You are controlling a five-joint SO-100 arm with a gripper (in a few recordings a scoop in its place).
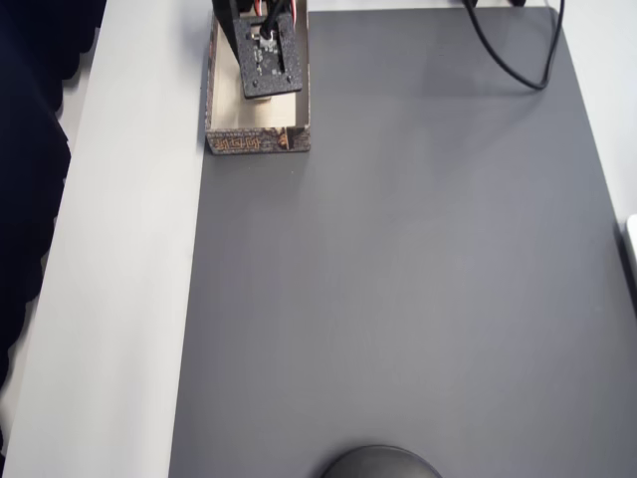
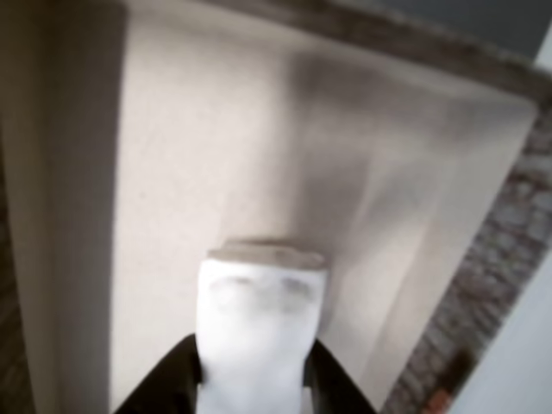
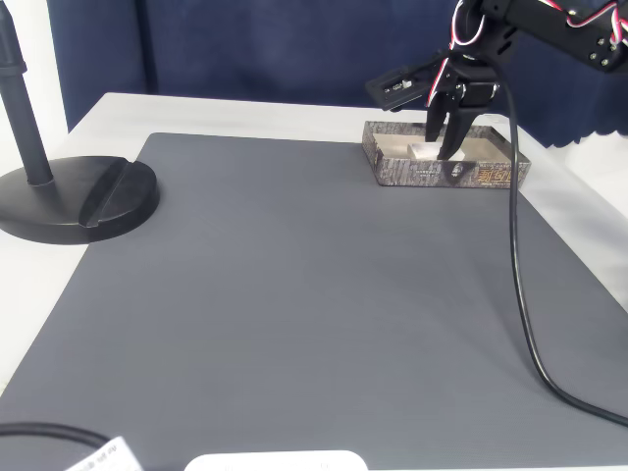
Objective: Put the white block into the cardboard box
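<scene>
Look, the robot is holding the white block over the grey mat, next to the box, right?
Not quite. The block is held between the fingers, but inside the box, not over the mat. The wrist view shows the box's cream floor and walls all around the block, and the fixed view shows the gripper reaching down into the box.

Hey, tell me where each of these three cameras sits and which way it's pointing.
Overhead view: above the table, looking straight down on the grey mat; the arm covers the cardboard box.
Wrist view: on the arm, looking down into the box; jaws grip the white block.
Fixed view: at the table's front, facing the gripper.
All share the box.
</scene>
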